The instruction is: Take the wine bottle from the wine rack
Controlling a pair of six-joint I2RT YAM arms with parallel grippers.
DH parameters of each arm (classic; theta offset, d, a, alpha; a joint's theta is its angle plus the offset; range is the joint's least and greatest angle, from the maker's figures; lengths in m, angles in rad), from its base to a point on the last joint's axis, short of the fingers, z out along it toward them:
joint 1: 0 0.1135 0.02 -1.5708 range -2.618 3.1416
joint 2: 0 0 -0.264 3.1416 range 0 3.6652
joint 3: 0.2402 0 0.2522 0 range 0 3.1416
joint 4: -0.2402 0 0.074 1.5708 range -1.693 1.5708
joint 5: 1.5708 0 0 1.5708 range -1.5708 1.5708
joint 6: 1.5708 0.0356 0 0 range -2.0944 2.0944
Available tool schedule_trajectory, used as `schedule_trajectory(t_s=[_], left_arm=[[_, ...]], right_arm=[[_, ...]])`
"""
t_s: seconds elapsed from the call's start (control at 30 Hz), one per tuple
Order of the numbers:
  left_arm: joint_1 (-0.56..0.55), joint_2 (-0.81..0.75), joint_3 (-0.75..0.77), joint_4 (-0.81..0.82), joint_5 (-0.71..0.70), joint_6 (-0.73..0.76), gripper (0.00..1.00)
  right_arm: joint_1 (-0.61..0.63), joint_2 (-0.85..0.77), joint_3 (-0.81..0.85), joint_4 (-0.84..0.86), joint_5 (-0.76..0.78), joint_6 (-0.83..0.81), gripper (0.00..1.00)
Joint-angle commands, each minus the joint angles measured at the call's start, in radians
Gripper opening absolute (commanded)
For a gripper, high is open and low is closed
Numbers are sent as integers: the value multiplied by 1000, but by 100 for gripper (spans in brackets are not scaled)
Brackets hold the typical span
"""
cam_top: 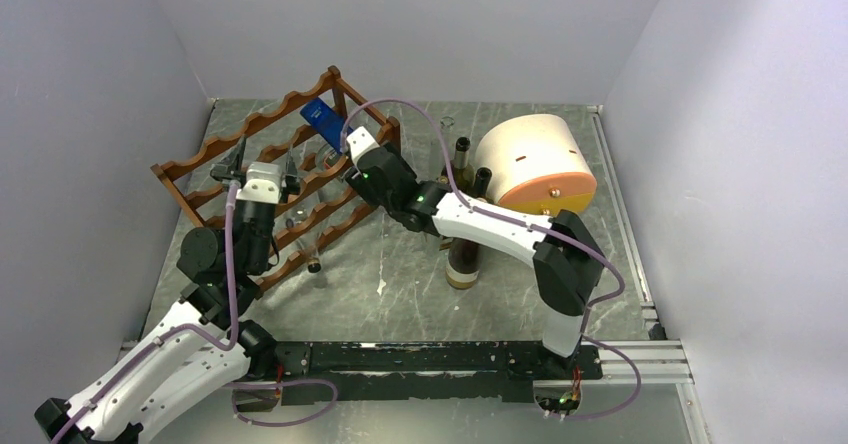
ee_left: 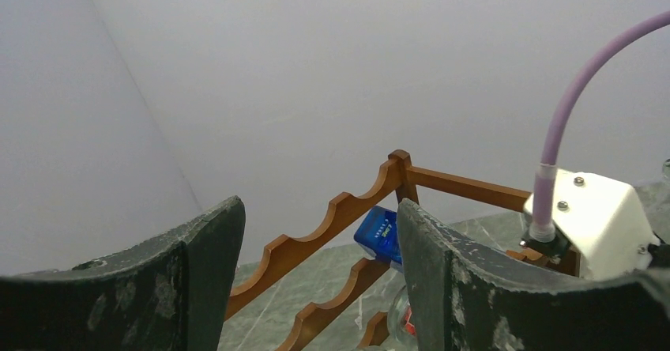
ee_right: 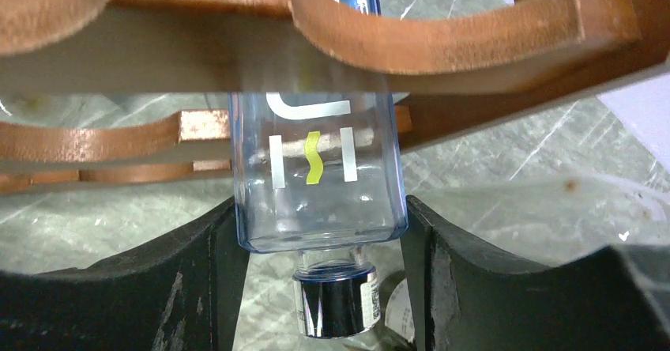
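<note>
The wine rack [cam_top: 262, 124] is reddish-brown wood with wavy rails and stands at the back left. A clear, blue-tinted square wine bottle [cam_top: 322, 119] lies in its right end, blue base up and back. In the right wrist view the bottle [ee_right: 320, 185] hangs through the rails [ee_right: 442, 47], black cap [ee_right: 336, 307] towards the camera. My right gripper [ee_right: 320, 236] is shut on the bottle's shoulder, fingers [ee_right: 209, 276] touching both sides. My left gripper [cam_top: 264, 161] is open and empty over the rack's left middle; its view shows the rail [ee_left: 348, 205] and the bottle's base [ee_left: 378, 232].
A cream-and-orange drum box [cam_top: 535, 162] lies at the back right. Dark bottles [cam_top: 462, 154] stand beside it and a brown bottle [cam_top: 462, 261] stands under my right arm. Another bottle's neck [cam_top: 312, 262] pokes from the rack's low front. Walls close three sides.
</note>
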Motion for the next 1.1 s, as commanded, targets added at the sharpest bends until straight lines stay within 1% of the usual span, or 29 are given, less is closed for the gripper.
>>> schedule_trajectory(t_s=[0.0, 0.07, 0.1, 0.17, 0.4, 0.53, 0.6, 0.67, 1.07], left_arm=[[6, 5, 7, 11, 14, -3, 74], [6, 8, 7, 10, 14, -3, 74], [6, 9, 7, 9, 14, -3, 74], [6, 10, 10, 11, 14, -2, 74], [6, 5, 3, 23, 4, 9, 74], [7, 6, 4, 18, 8, 6, 74], [6, 6, 6, 15, 9, 6, 74], [7, 4, 7, 14, 11, 3, 74], [6, 4, 6, 12, 14, 0, 74]], right_arm=[[29, -55, -43, -62, -28, 67, 31], [35, -63, -52, -79, -24, 80, 32], [37, -67, -61, -76, -22, 87, 35], [36, -71, -79, -48, -20, 93, 45], [36, -32, -45, -35, 7, 77, 71], [36, -34, -37, -29, 0, 57, 92], [36, -42, -40, -15, -6, 35, 98], [34, -43, -35, -10, -11, 12, 100], [-2, 18, 8, 10, -4, -51, 100]])
